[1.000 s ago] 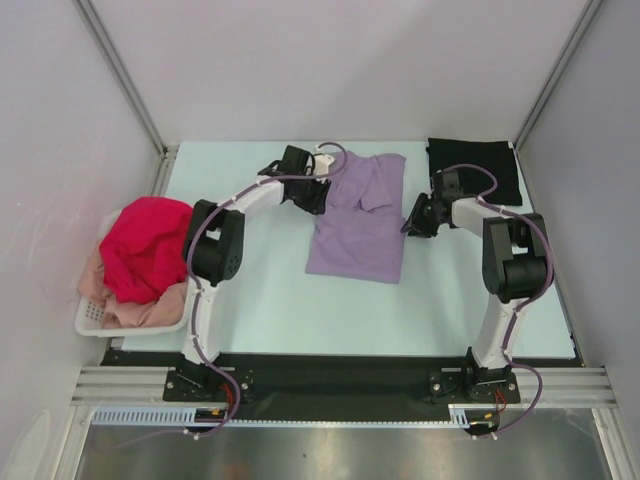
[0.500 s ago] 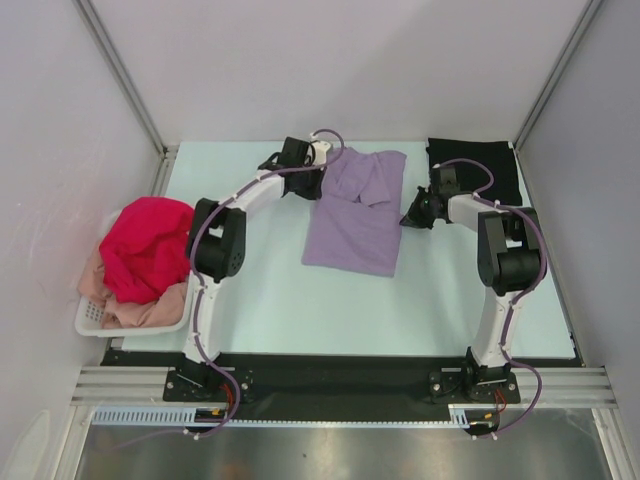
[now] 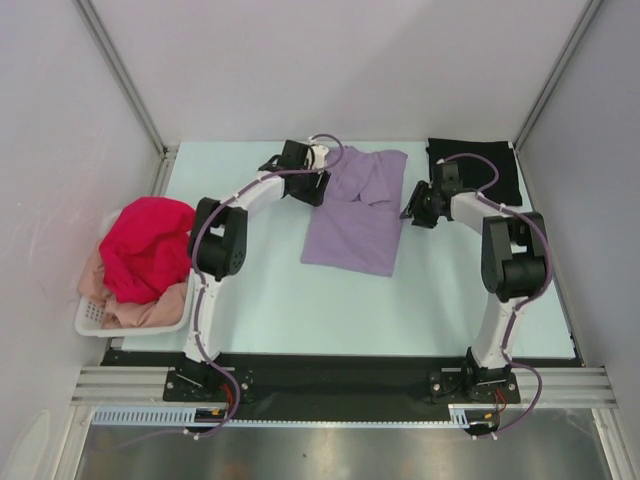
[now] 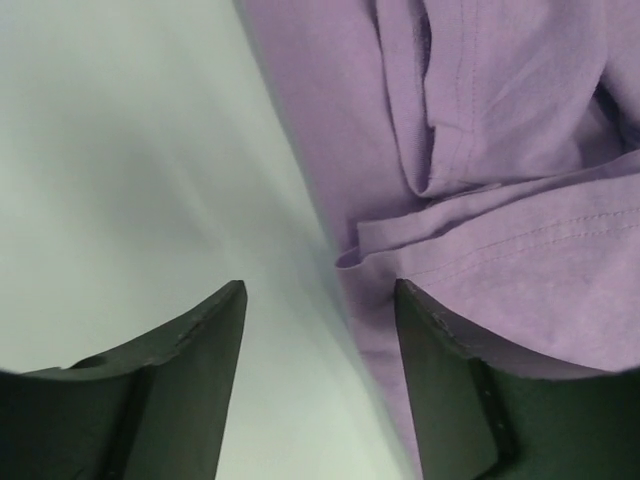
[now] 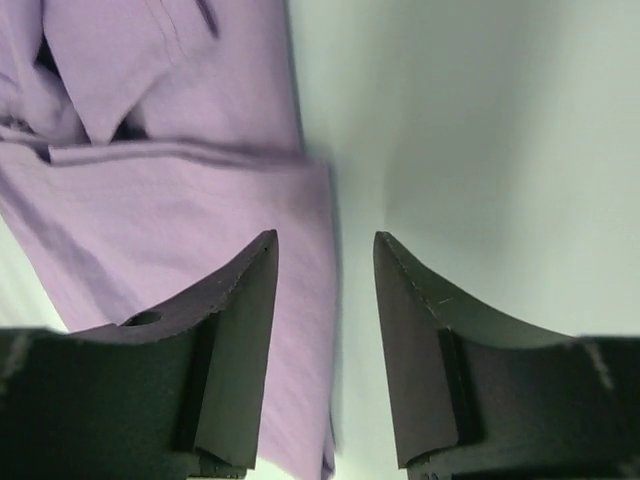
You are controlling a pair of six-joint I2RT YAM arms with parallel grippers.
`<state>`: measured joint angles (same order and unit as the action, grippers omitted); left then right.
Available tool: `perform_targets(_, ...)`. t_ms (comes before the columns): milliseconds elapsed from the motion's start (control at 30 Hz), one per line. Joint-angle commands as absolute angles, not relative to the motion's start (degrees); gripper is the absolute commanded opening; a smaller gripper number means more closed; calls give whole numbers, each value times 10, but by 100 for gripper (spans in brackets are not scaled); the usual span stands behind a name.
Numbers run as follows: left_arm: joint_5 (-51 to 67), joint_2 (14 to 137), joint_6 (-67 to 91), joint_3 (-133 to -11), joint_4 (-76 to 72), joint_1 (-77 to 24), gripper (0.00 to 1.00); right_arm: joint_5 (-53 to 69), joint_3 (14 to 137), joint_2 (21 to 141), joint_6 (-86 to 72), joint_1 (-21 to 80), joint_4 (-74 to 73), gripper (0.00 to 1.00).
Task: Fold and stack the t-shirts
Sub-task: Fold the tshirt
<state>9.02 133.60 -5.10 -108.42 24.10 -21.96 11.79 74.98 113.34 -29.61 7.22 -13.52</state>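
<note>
Two claws have just cycled. The left gripper and the right gripper were both pinched fully together half a second ago. Now each stands with its fingers apart and nothing between them. I read this as a release after a short tug on the lavender t-shirt.

1. Position of the work. The lavender t-shirt lies flat on the table, mid-width and toward the far edge, with its sleeves turned in over the upper part. Compared with a second ago, its near edge sits slightly farther from the arm bases and slightly to the left. The left gripper hangs at the shirt's upper left edge and the right gripper at its right edge, beside the sleeve fold. In each wrist view one finger is over cloth and the other over bare table. The cloth rests on the surface, ungripped.

2. Meaning for the task. The sleeves are in and the sides look straightened, and the first crosswise fold is already made. I judge that the next step is a fresh grasp at one end to double the shirt over again. It would then go onto the black t-shirt, which lies folded square at the far right. The magenta-red t-shirt and the peach-pink t-shirt are heaped unfolded in the white basket at the left.

3. Markings. No brand, label or writing can be read in any view.
</note>
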Motion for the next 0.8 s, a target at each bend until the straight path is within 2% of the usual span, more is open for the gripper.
perform_targets(0, 58, 1235, -103, -1058, 203, -224, 68, 53, 727, 1034, -281, 84, -183, 48)
perform_targets(267, 120, 1034, -366, -738, 162, -306, 63, 44, 588, 940, -323, 201, -218, 53)
perform_targets(500, 138, 1010, -474, -656, 188, -345, 68, 52, 534, 944, -373, 236, -186, 55)
perform_targets(767, 66, 1058, -523, -634, 181, -365, 68, 40, 509, 944, -377, 243, -192, 55)
